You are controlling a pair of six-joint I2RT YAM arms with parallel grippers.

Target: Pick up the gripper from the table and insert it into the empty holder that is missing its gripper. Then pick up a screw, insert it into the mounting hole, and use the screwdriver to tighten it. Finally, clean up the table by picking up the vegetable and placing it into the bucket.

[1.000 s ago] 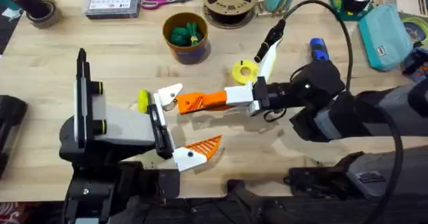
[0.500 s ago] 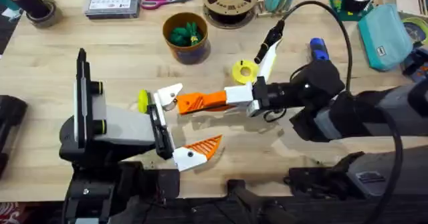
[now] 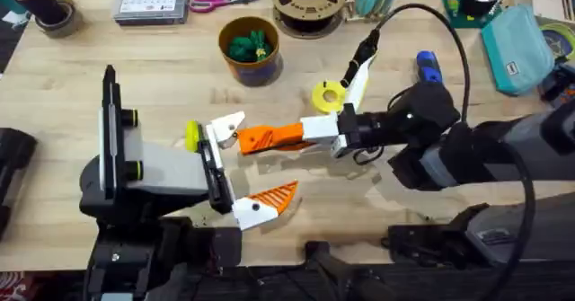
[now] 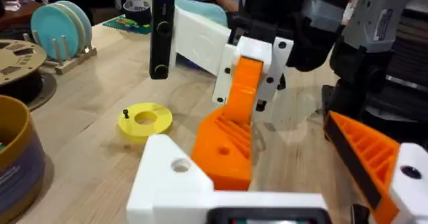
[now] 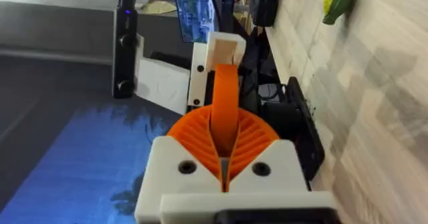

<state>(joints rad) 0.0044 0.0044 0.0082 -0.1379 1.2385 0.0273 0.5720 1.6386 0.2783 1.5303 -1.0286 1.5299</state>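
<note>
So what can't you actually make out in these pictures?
- Whether the orange gripper sits fully in the white holder: overhead view, the joint is too small.
- The screwdriver: overhead view, the right arm covers all but its blue end.
- The bucket: left wrist view, cut off by the edge.
</note>
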